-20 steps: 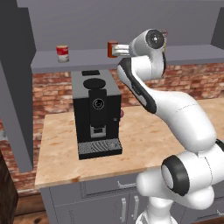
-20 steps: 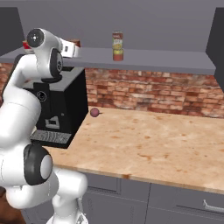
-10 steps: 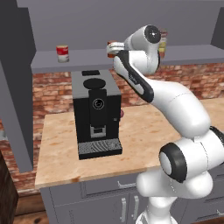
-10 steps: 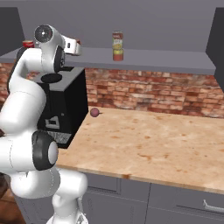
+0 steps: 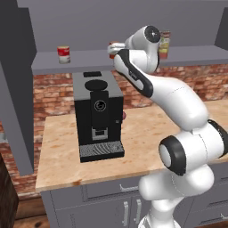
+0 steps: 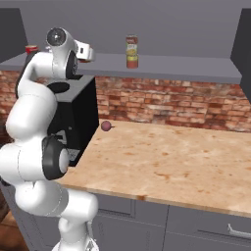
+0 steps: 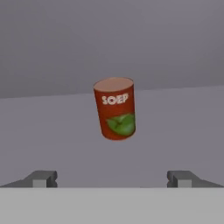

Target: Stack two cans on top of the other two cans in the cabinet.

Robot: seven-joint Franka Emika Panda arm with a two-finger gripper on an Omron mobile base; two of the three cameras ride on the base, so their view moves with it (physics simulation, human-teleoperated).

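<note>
The orange-red can [image 7: 115, 108] is being approached by the gripper [image 7: 112, 178], whose two fingertips [image 7: 41, 178] are being held wide apart with nothing between them. The can is standing upright on the grey shelf [image 5: 89, 60] of the cabinet [image 6: 186, 29], directly ahead of the hand and not yet reached. To its left on the shelf the red-and-white can [image 5: 64, 54] is standing alone, well apart; to its right two cans are already stacked [image 6: 131, 51], one on top of the other.

For this step to be done well, the hand should be kept level and centred on the can, so that the body of the tin is being taken evenly between both fingers. It should probably be gripped at mid-height, so that the tin is not being tipped when lifted toward the red-and-white can.
</note>
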